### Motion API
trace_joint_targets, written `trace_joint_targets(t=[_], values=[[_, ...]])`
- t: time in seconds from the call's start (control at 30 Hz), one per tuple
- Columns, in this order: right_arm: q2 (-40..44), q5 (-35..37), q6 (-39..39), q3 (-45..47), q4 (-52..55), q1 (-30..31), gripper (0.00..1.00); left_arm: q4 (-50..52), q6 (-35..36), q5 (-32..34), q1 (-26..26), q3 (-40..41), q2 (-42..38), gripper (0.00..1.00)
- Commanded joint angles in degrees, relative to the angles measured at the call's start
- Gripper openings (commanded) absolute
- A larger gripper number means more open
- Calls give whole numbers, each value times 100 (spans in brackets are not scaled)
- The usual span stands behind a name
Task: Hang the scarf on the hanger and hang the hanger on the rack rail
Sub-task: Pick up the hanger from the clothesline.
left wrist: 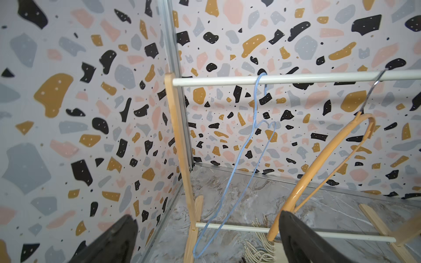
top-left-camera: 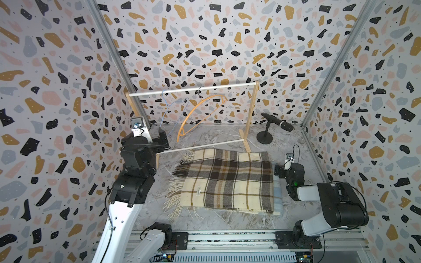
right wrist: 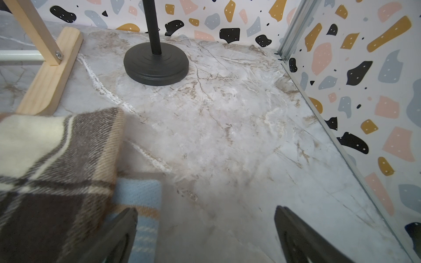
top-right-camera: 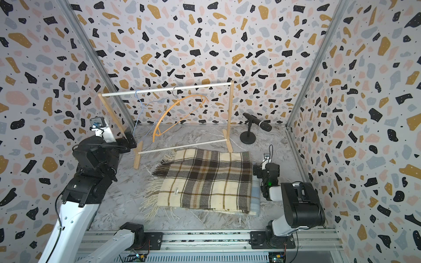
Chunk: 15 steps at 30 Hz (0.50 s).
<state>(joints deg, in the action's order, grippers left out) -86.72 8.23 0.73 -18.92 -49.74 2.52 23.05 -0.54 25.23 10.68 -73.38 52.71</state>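
Note:
The scarf (top-left-camera: pixel 227 180) (top-right-camera: pixel 209 180) is cream and brown plaid and lies folded flat on the table in front of the rack, its fringe to the left. An orange hanger (top-left-camera: pixel 182 125) (left wrist: pixel 317 164) hangs tilted on the rack's white top rail (top-left-camera: pixel 193 90). My left gripper (left wrist: pixel 206 215) (top-left-camera: pixel 163 136) is raised by the rack's left post, facing the hangers, open and empty. My right gripper (right wrist: pixel 206 209) (top-left-camera: pixel 279 170) sits low at the scarf's (right wrist: pixel 57 148) right edge, open over bare table, holding nothing.
A thin blue wire hanger (left wrist: pixel 254 107) hangs left of the orange one. A light-blue cloth (right wrist: pixel 139 193) lies under the scarf. A black microphone stand (top-left-camera: pixel 265 137) (right wrist: pixel 156 66) stands right of the rack's foot (right wrist: pixel 50 75). Patterned walls close in on three sides.

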Motion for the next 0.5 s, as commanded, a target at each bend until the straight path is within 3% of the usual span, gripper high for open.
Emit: trace_joint_targets(t=[0.0,0.3,0.47], values=[[6,27,6,-120,-80,2,100,393,722,-432,-21,-547,544,100],[110,111,-39,-94,-64,0,100,1448,812,-1954,-762,-2460,2143,100],[1064,109,-37,-293,1049,0,100,1784,841,-2562,-1237,-3170,2781,100]])
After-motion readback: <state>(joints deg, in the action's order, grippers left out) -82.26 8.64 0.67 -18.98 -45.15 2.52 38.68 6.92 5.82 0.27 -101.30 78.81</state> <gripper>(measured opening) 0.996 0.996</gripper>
